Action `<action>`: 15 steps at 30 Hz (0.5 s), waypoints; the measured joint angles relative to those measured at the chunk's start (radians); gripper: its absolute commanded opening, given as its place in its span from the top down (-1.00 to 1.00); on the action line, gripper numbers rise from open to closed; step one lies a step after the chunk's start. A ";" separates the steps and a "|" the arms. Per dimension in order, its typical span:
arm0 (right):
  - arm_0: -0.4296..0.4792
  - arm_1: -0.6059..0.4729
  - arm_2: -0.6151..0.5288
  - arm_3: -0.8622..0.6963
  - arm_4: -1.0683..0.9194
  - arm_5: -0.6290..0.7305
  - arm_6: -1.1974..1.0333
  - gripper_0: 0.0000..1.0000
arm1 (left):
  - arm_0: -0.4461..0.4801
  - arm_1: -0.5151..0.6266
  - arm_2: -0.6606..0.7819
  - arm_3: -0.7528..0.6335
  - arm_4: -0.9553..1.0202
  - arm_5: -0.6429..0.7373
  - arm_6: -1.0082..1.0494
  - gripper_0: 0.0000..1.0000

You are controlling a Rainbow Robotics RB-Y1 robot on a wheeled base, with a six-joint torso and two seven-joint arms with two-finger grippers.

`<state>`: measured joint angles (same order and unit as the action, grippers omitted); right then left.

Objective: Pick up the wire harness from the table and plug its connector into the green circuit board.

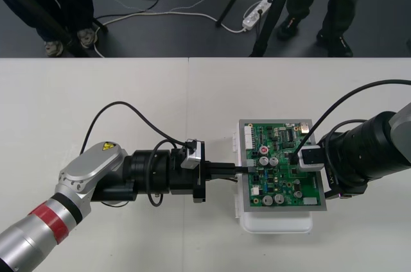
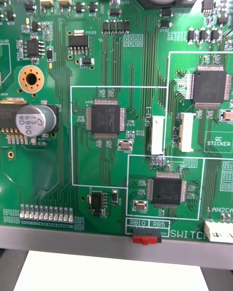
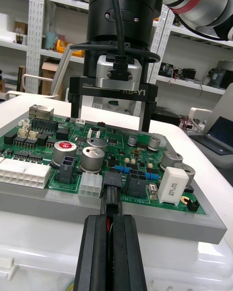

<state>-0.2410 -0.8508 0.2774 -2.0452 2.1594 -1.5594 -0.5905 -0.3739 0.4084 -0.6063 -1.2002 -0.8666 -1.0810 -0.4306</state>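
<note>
Though perhaps seated, 1 plug (image 3: 112, 186), 2 grippers (image 1: 243, 169) (image 1: 297, 167)

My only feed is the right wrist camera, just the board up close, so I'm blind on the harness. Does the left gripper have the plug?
Observer: Yes. The left gripper is shut on the black plug at the green circuit board's edge facing that arm.
Operator: Is it seated?
Observer: Cannot tell; its tip reaches the edge connectors, beside a white connector.
Operator: And my own arm?
Observer: The right gripper hangs just off the board's opposite edge, fingers wide apart.
</note>
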 measured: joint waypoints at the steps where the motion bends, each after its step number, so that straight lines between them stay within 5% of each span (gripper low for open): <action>1: 0.000 0.000 0.000 0.000 0.000 0.000 0.000 -1.00 | 0.000 0.000 0.000 0.000 0.000 0.000 0.000 1.00; 15: 0.000 0.000 0.000 0.000 0.000 0.000 0.000 -1.00 | 0.000 0.000 -0.001 0.000 0.002 0.000 -0.001 1.00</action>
<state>-0.2410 -0.8508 0.2774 -2.0452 2.1592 -1.5592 -0.5905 -0.3739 0.4084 -0.6074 -1.2000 -0.8646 -1.0810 -0.4311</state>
